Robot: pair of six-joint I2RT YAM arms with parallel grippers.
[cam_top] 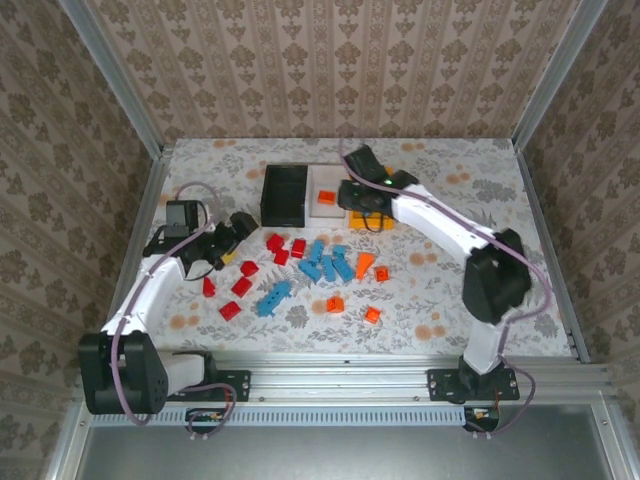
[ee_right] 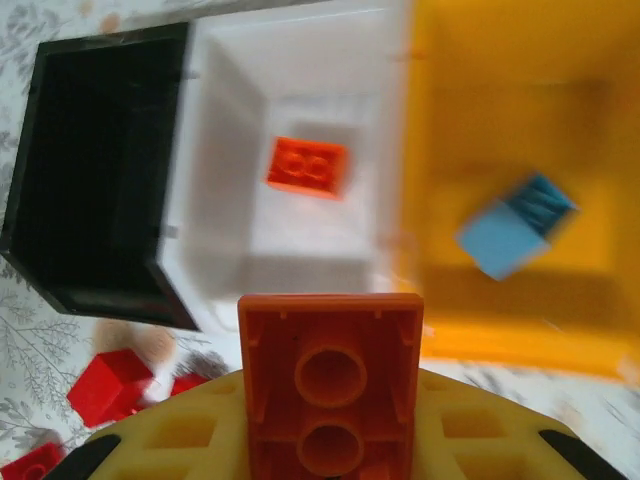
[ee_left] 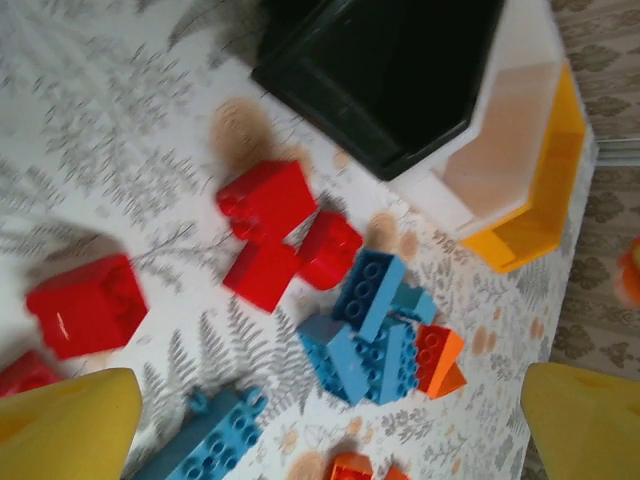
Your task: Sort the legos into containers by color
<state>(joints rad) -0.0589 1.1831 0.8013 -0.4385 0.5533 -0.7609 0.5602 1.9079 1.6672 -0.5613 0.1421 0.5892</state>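
on the table (cam_top: 450,290), far middle, left bin (cam_top: 284,195), middle bin (cam_top: 315,180) and right bin (ee_right: 440,120) sit side by side. a brick (ee_right: 307,167) lies in the middle bin, a second brick (ee_right: 515,225) in the right bin. loose bricks (cam_top: 322,266) spread before them.

No text, number, brand or sign can be read anywhere — the bricks (cam_top: 274,298), the bins (cam_top: 284,195) and the arms (cam_top: 440,225) are all plain where they show. Wallpaper (cam_top: 330,70) and table (cam_top: 450,290) carry a flower pattern only — no letters.
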